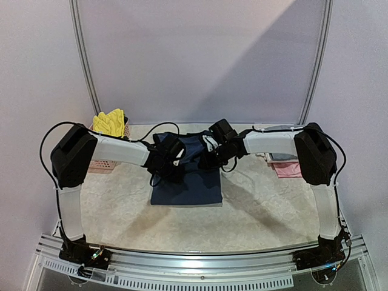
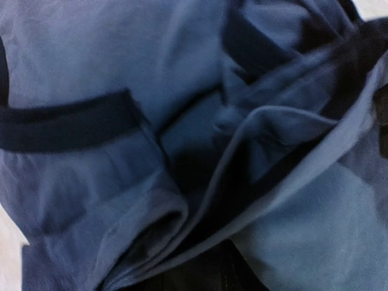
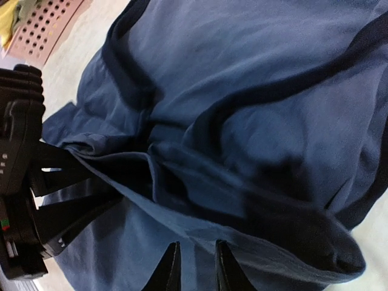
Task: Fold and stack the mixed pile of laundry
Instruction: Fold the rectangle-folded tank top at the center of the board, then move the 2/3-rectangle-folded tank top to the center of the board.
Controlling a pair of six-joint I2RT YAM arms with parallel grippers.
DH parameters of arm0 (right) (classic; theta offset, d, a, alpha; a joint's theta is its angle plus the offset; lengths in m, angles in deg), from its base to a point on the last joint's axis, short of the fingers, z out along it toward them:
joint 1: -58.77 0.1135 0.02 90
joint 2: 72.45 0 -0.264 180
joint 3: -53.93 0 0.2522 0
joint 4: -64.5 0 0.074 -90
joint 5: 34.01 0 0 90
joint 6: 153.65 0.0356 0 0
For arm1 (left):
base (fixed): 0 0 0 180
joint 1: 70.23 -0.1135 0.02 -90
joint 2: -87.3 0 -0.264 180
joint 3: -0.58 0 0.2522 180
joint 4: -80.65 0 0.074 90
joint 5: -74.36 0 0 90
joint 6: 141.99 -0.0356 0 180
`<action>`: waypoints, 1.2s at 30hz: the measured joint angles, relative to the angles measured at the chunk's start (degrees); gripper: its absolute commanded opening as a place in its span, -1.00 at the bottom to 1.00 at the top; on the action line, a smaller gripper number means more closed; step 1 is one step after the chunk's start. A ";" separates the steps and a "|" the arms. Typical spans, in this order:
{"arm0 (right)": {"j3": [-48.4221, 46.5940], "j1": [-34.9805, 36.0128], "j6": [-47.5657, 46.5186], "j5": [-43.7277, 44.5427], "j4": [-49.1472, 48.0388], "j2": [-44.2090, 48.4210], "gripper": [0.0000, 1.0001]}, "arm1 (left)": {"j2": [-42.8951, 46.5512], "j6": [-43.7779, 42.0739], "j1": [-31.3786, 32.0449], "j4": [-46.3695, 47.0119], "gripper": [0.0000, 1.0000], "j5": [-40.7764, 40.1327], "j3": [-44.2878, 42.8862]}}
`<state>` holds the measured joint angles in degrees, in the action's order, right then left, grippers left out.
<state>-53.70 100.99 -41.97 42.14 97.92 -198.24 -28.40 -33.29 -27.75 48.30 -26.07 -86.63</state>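
At the near edge the two arms rise from their bases and lean inward, meeting over the middle of the table point(image 1: 254, 224). There the navy top point(image 1: 188, 191) lies as a roughly square, partly folded shape, its near half flat and its far half rumpled into loose pleats under the two wrists. The right gripper point(image 3: 195, 267) has its fingers drawn narrow over the cloth, with only a slim gap between them; whether any fabric is nipped in that gap cannot be told. The left gripper point(image 1: 170, 156) sits just beside it, pressed into the same bunched fold, and its own camera sees mostly blue cloth, so its jaws cannot be judged either. Farther back on the left, a yellow garment point(image 1: 110, 121) sits in a pink basket point(image 1: 103, 163); at the far right lie pink and white pieces point(image 1: 284, 167), apart from the top. The likely trouble is a shallow bite: if either side catches a single layer of the pleats, a lift would peel the fold open or pull the top askew. The two wrists are also near enough to knock together, or one could pinch cloth the other needs.
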 measured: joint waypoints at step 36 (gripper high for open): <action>28.70 -0.39 1.07 -14.19 -9.88 15.34 -0.79 | 19.21 6.32 2.51 7.28 -0.29 4.74 21.42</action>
<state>-25.00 100.60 -40.90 27.96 88.04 -182.90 -9.19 -26.97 -25.24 55.58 -21.33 -65.21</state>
